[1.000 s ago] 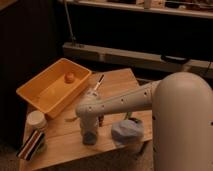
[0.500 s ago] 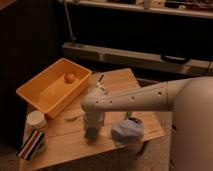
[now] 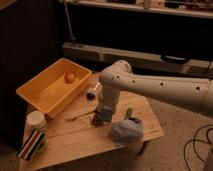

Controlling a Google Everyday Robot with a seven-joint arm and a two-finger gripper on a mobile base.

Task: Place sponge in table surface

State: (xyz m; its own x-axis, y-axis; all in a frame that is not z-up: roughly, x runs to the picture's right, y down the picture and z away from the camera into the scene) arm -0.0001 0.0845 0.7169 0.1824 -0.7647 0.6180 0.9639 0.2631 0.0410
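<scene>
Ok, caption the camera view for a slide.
End effector shut well above the wooden table, beside a crumpled cloth and a yellow bin.

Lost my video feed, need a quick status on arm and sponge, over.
Gripper shut, well above the table surface, mid-table. No sponge at its fingertips, well above the wood. Blue-grey cloth close on the right, fork left; yellow bin apart.

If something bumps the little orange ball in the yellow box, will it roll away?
Probably it would roll, since the orange ball looks round and sits loose. It likely won't go far, because the yellow box has raised walls all round it. The hand is well above the table, shut, nowhere near it.
</scene>
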